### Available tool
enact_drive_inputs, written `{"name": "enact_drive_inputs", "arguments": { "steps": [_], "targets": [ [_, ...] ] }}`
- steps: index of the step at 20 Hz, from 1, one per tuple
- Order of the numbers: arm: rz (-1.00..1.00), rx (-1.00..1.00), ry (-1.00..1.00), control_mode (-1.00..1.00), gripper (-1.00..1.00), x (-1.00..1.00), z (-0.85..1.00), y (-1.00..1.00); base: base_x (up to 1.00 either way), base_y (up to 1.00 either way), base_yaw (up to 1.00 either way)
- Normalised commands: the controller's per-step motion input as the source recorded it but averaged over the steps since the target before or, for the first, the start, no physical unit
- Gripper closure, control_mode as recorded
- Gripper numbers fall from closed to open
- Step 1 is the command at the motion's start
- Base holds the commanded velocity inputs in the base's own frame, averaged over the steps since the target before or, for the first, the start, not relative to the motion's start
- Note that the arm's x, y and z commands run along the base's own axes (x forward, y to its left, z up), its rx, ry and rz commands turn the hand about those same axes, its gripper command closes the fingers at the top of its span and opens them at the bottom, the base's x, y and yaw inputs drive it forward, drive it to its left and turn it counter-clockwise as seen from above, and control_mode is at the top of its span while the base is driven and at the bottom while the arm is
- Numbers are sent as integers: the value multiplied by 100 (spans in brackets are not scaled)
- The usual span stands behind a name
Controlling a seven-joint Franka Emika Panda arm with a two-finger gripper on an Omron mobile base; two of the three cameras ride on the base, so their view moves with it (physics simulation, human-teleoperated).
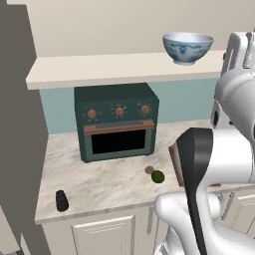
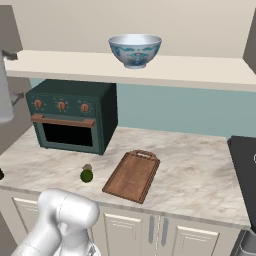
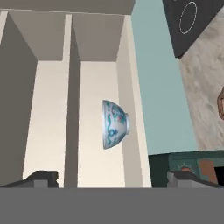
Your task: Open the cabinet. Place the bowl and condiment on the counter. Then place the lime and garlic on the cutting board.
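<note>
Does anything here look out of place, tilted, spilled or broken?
Nothing stands out. The bowl sits upright on the open cabinet shelf, the condiment stands upright near the counter edge, the lime and garlic lie beside the cutting board, which is flat. No spill or damage shows.

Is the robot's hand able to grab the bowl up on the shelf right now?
Probably yes. The cabinet stands open, the bowl sits alone near the shelf's front edge, and the hand view looks straight at it with the gripper open and nothing between.
</note>
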Motion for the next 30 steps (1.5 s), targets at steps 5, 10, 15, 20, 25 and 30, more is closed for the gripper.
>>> {"name": "enact_drive_inputs", "arguments": {
  "steps": [5,10,15,20,25,30],
  "targets": [
    [-9,16,0,-100,-100,9,22,-7,0,0,0],
    [-3,9,-3,-100,-100,15,-8,-16,0,0,0],
    [0,7,-6,-100,-100,24,-14,-20,0,0,0],
    [0,7,-5,-100,-100,31,-3,-19,0,0,0],
    [0,4,-1,-100,-100,36,-2,-12,0,0,0],
    [0,1,0,-100,-100,33,-11,-10,0,0,0]
  ]
}}
